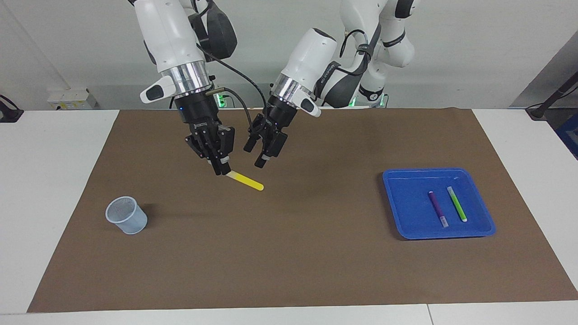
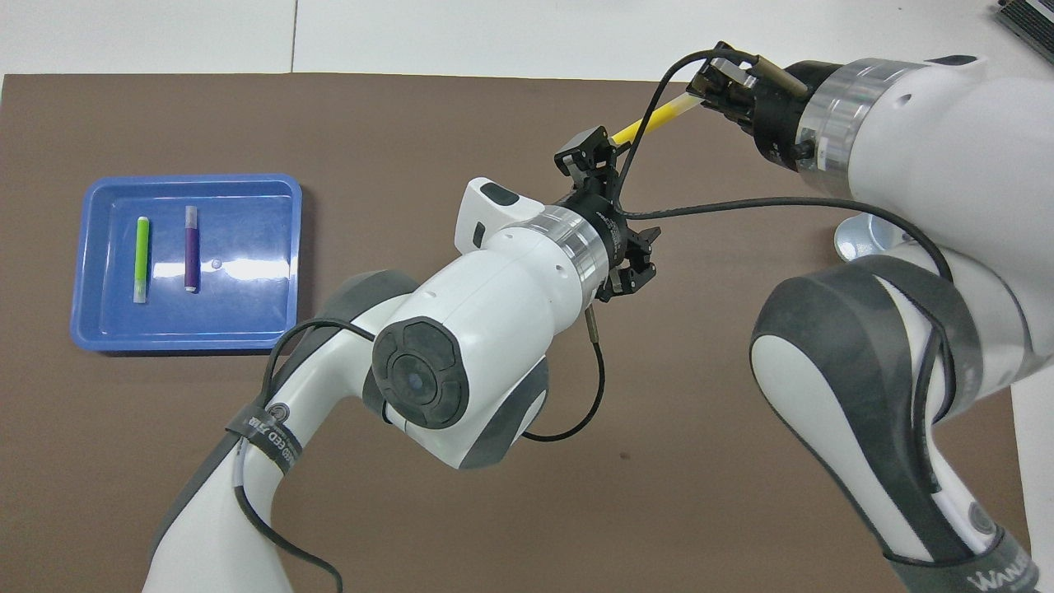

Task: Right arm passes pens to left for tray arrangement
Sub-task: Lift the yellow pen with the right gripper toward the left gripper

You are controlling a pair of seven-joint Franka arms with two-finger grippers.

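Over the middle of a matte brown mat on the white counter, the right gripper has its fingers clamped on the pale end of a slim yellow marker pen, which slants down toward four o'clock in the facing view. Just beside it the left gripper hangs with fingers spread open and holding nothing, its tips close above the pen. At the left arm's end of the mat sits a shallow, glossy blue plastic tray with rounded corners; a purple pen and a green pen lie side by side in it. A small translucent ribbed cup stands at the right arm's end.
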